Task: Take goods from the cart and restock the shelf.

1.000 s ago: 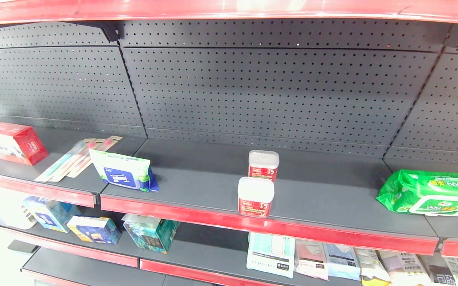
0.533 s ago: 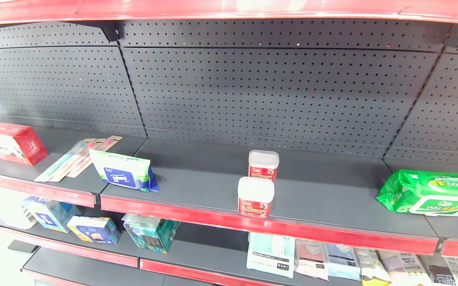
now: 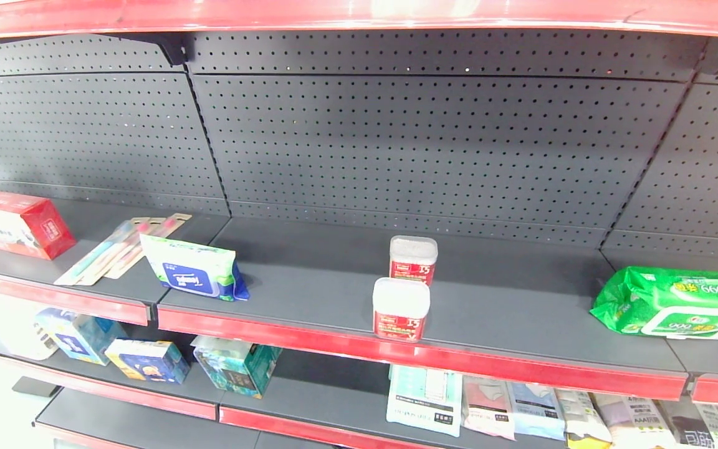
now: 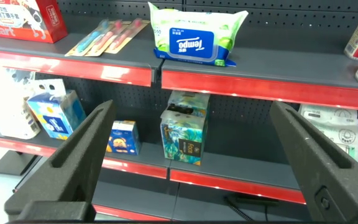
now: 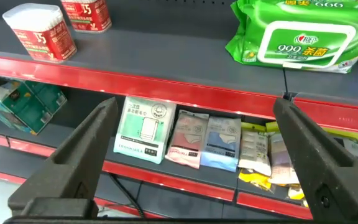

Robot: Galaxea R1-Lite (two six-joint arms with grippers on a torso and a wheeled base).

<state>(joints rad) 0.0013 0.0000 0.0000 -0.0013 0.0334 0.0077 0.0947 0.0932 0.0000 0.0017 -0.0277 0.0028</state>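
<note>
1. Shelf first: the dark grey metal shelf [image 3: 309, 274] with the red front lip is where stock has to land. It lies straight ahead of both arms, with its long axis running from my left to my right.
2. Both tools are empty. The left gripper [image 4: 191, 106] has its jaws wide apart with nothing between them, and the right gripper [image 5: 196, 99] is the same.
3. I judge that both sit lower than that board, since each looks in under the red lip at the tier beneath. A placement would call for a lift before any reach forward.
4. The left gripper faces the bay joint below the blue-and-white soft wipes pack [image 3: 194, 267]. The right gripper faces the stretch between the two white-lidded, red-labelled tubs [image 3: 401, 308] and the green soft wipes pack [image 3: 677, 302]. That bare stretch is nearer the right arm.
5. No goods are in hand yet. I cannot tell which way the cart lies from either tool, so I judge that fetching comes next.
6. The head view gives me depth: the tubs stand one behind the other near the lip, with open board behind them. The left wrist view adds the teal printed carton [image 4: 184, 127] on the lower tier, and the right wrist view adds the row of flat packets [image 5: 188, 140].
</note>
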